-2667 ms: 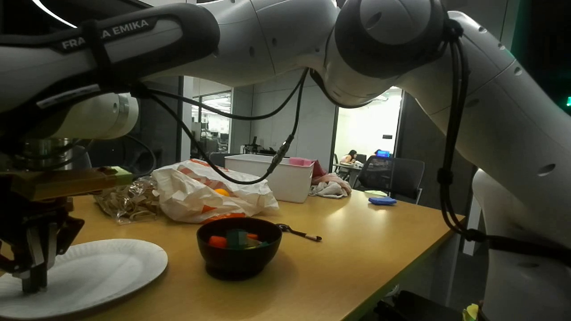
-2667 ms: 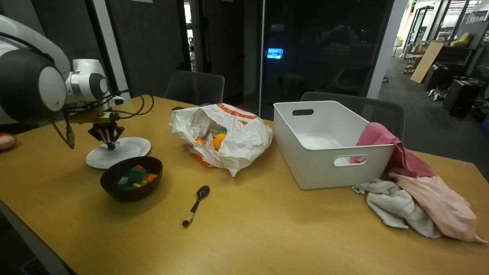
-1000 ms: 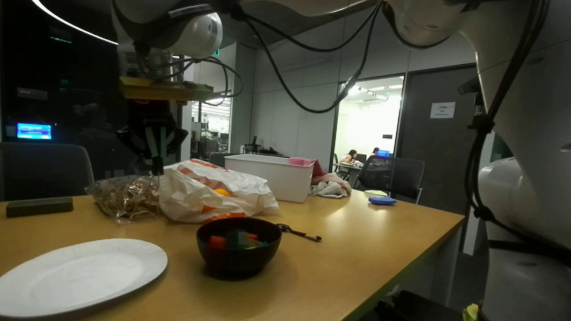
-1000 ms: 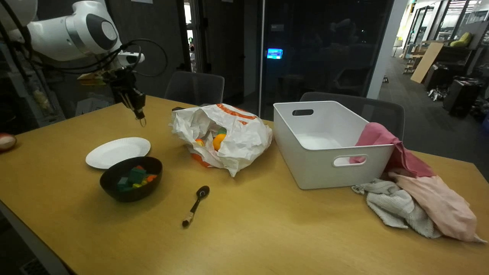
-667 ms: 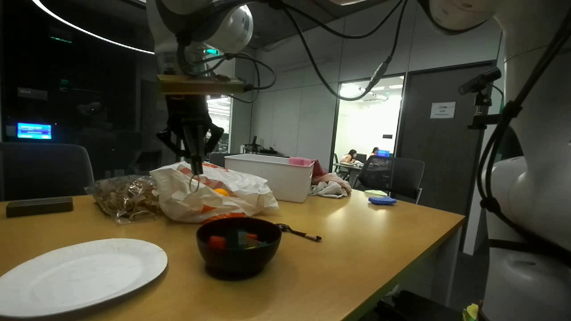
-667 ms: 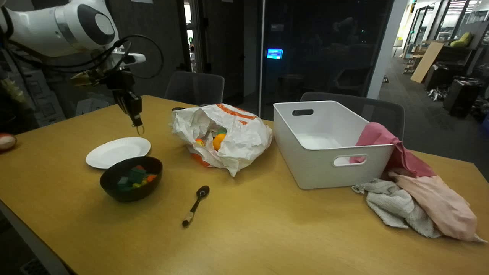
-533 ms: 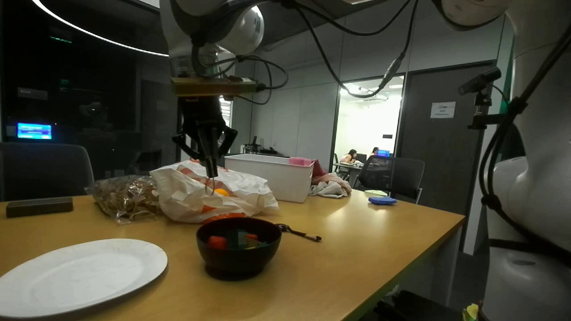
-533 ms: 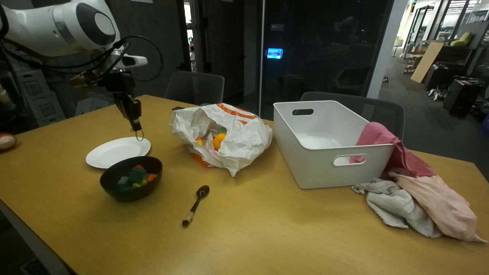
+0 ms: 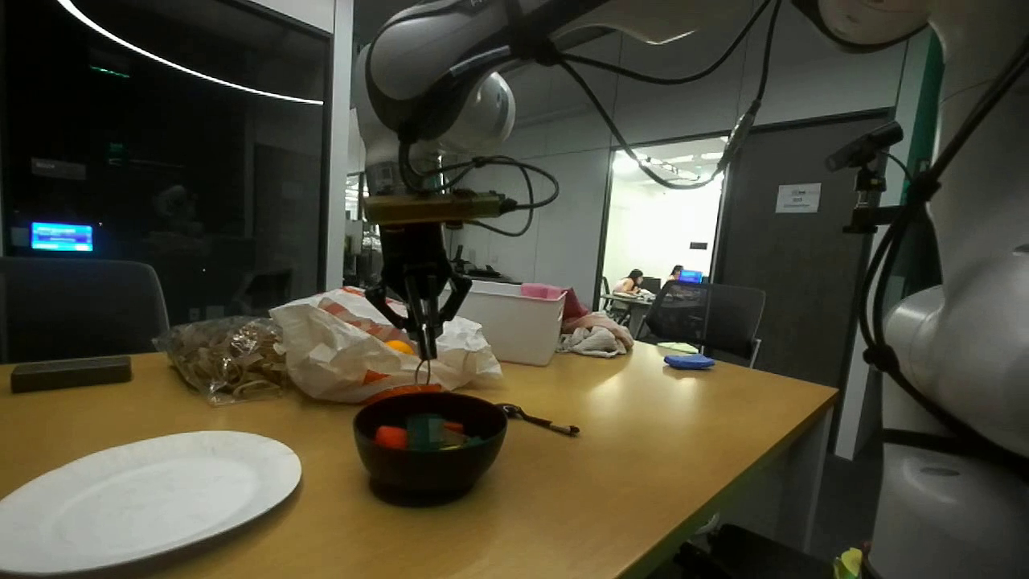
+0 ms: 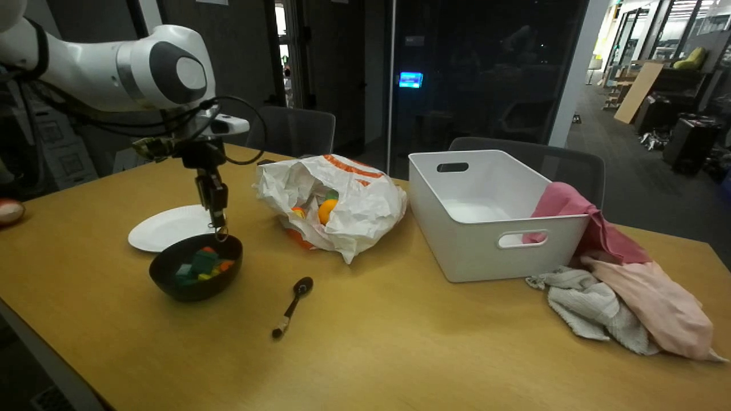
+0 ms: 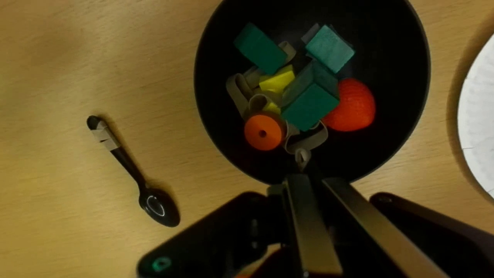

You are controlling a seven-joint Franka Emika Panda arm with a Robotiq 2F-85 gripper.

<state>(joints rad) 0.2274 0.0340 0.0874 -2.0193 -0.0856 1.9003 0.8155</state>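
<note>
The pincer [image 9: 428, 351] is pinched closed on a tan rubber band [image 9: 428, 372], which dangles right by the rim of the black bowl [image 9: 430, 476]; I can't tell whether the two touch. Green blocks [image 11: 312, 106] and more rubber bands [image 11: 237, 96] lie inside that bowl, and a white paper plate [image 9: 153, 498] sits near it. Orange print [image 10: 347, 166] on the white carrier bag [image 10: 371, 217] is too crumpled to read; the paper sign [image 9: 799, 198] and blue-lit panel [image 9: 62, 236] are too small from here.

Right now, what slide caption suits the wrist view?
Tool pinching a tan loop near a black bowl of colorful pieces, spoon and white plate to either side.
</note>
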